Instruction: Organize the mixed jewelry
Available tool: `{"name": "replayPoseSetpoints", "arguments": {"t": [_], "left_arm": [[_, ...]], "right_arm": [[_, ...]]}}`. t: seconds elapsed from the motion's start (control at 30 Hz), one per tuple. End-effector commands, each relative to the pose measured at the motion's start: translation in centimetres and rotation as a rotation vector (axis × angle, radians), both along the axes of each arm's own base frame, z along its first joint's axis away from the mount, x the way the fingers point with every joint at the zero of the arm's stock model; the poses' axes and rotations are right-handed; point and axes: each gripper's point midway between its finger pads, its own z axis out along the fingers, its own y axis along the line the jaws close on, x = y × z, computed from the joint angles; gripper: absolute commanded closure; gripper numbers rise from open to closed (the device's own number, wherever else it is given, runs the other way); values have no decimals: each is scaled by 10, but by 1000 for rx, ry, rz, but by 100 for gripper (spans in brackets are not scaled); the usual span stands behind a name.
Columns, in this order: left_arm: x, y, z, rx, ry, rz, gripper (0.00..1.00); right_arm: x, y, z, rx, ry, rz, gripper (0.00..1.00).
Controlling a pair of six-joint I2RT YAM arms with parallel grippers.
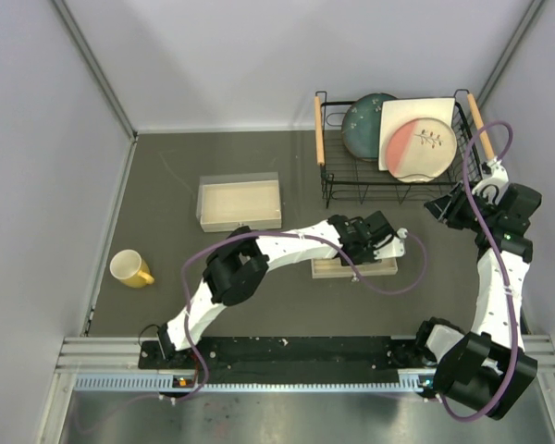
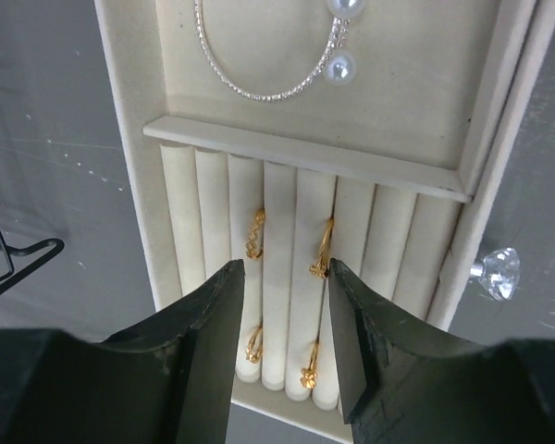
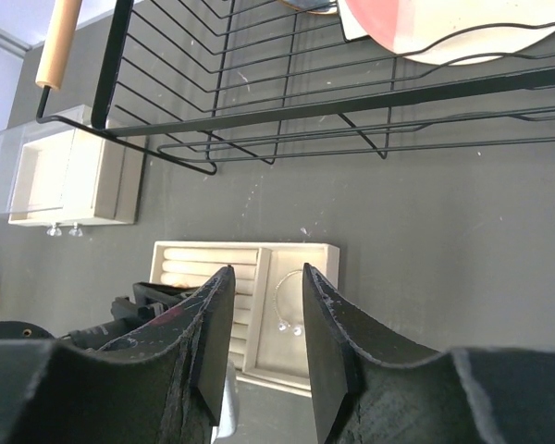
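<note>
Grey surface [image 1: 166,310] boxed in by pale walls [image 1: 259,55].
Three plain white panels enclose the dark, lightly scuffed top; slanting metal struts [image 1: 92,65] mark the back corners, a ribbed aluminium rail [image 1: 287,381] lines the near edge, under even, soft light.

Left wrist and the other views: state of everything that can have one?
Left end effector: open, empty, over the ring rolls.
Right end effector: open, empty.
Gold rings: four visible, seated in slots of the tray.
Bracelet: lying flat in the tray's open compartment.
Yellow cup: upright.
Plates: standing on edge in the dish rack.
</note>
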Motion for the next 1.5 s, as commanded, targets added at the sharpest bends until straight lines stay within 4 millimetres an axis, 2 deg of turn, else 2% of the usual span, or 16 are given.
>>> {"name": "replayPoseSetpoints", "arguments": {"t": [0.0, 0.23, 0.3, 0.37, 0.5, 0.53, 0.57, 0.6, 0.67, 0.7, 0.73, 0.8, 0.9, 1.1, 1.2, 1.47], "left_arm": [[-3, 3, 50, -68, -41, 0, 52], [-2, 11, 102, -166, -74, 16, 52], [-5, 17, 108, -183, -56, 27, 52], [-5, 25, 129, -240, -44, 39, 52], [-10, 57, 166, -375, 39, 105, 52], [-4, 66, 173, -415, 65, 123, 52], [-8, 73, 172, -438, 108, 126, 52], [-10, 83, 192, -503, 118, 139, 51], [5, 108, 198, -560, 132, 201, 51], [1, 116, 216, -622, 152, 198, 51], [13, 133, 221, -648, 144, 241, 50], [15, 152, 231, -691, 131, 270, 49], [26, 184, 236, -716, 90, 346, 46], [37, 227, 240, -795, 115, 459, 39], [41, 240, 238, -825, 167, 495, 33], [60, 271, 242, -865, 185, 610, 30]], "right_arm": [[0, -3, 13, -35, -49, 4, 64], [-5, -2, 25, -85, -65, 30, 63], [-11, 1, 24, -116, -62, 70, 61], [-17, 6, 26, -169, -78, 140, 59], [-28, 20, 25, -211, -91, 277, 56], [-29, 22, 21, -226, -85, 302, 56], [-32, 24, 14, -253, -76, 337, 55], [-34, 29, 9, -273, -70, 372, 54], [-36, 34, -1, -334, -68, 428, 54], [-40, 37, -12, -359, -36, 450, 53], [-43, 48, -16, -386, -36, 501, 50], [-48, 54, -30, -443, -20, 556, 44], [-56, 66, -48, -529, -4, 646, 41], [-75, 88, -81, -664, 30, 831, 34], [-81, 96, -93, -722, 41, 909, 33], [-93, 118, -130, -821, 127, 1112, 41]]}}
